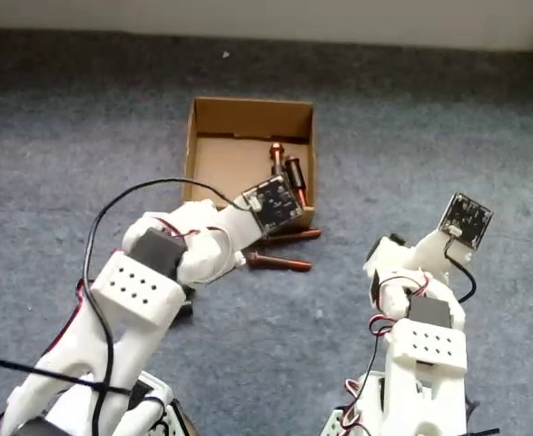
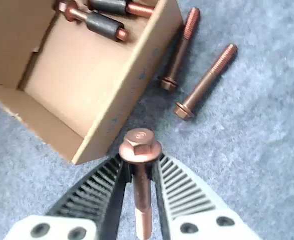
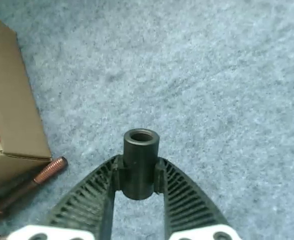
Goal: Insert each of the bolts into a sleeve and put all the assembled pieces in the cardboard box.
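My left gripper point(image 2: 139, 162) is shut on a copper bolt point(image 2: 140, 150), gripped just below its hex head, beside the near outer wall of the cardboard box point(image 2: 131, 85). My right gripper point(image 3: 139, 169) is shut on a black sleeve point(image 3: 140, 160) with its bore facing outward, over the carpet to the right of the box point(image 3: 11, 115). Two assembled pieces point(image 2: 94, 22) lie inside the box point(image 1: 230, 163), against its right wall. Two loose bolts point(image 2: 205, 82) lie on the carpet just outside the box's front right corner point(image 1: 280, 262).
Grey carpet covers the whole work area. The left arm point(image 1: 139, 282) stretches toward the box's front right corner; the right arm point(image 1: 425, 300) stands apart at the right with open carpet between them. A black cable point(image 1: 112, 209) loops over the left arm.
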